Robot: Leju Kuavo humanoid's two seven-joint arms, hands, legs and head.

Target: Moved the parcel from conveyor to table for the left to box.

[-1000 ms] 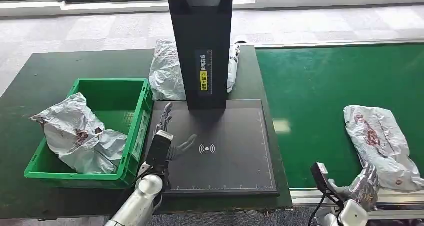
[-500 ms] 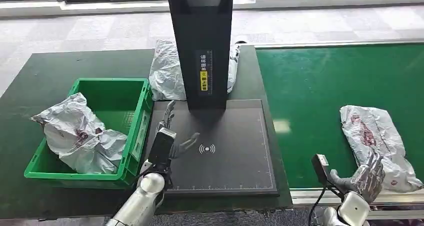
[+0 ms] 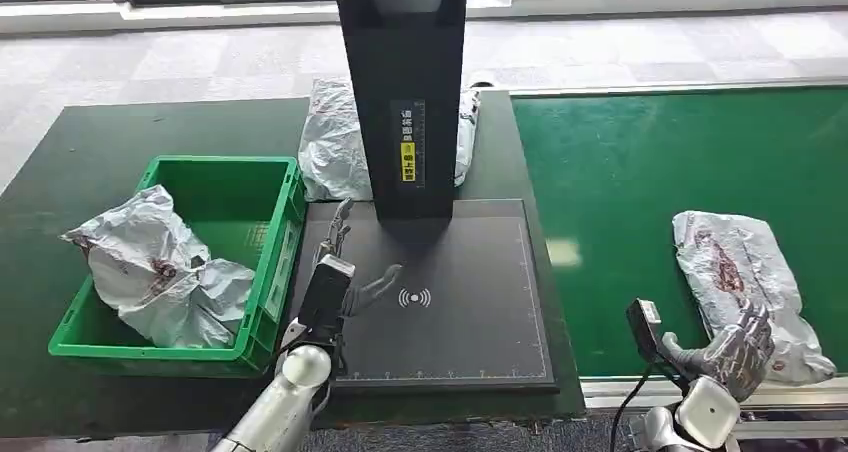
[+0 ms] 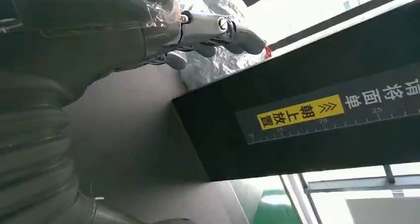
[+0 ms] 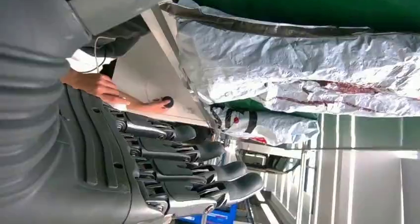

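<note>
- The parcel (image 3: 742, 290), a crumpled silver bag with dark red marks, lies flat on the green conveyor (image 3: 640, 192) at about 4 o'clock in the head view, near the belt's near edge.
- The right hand (image 3: 735, 347) sits at the parcel's near end, at 5 o'clock, fingers (image 3: 752, 322) spread and reaching onto the bag's edge; they grasp nothing, and whether they actually touch the plastic I cannot tell.
- From the right wrist, those fingers (image 5: 198, 149) fan out apart, with the silver parcel (image 5: 307, 70) stretched just beyond them on the green belt.
- The left hand (image 3: 345, 282) hovers over the black scanner pad (image 3: 470, 312) near the centre, fingers (image 3: 338, 230) loose and apart, holding nothing.
- From the left wrist, the thumb and fingers (image 4: 218, 28) point toward a wrinkled silver bag (image 4: 218, 65) lying behind the black post (image 4: 317, 115).
- That black post (image 3: 402, 82) rises from the pad at 12 o'clock, carrying a yellow label (image 3: 408, 157).
- A silver bag (image 3: 335, 142) rests on the dark worktop (image 3: 120, 152) behind the post, showing on both sides of it.
- The green box (image 3: 235, 172) stands on the worktop at 9 o'clock, just beside the pad.
- Another crumpled silver bag (image 3: 155, 267) lies in the box, draped over its left rim.
</note>
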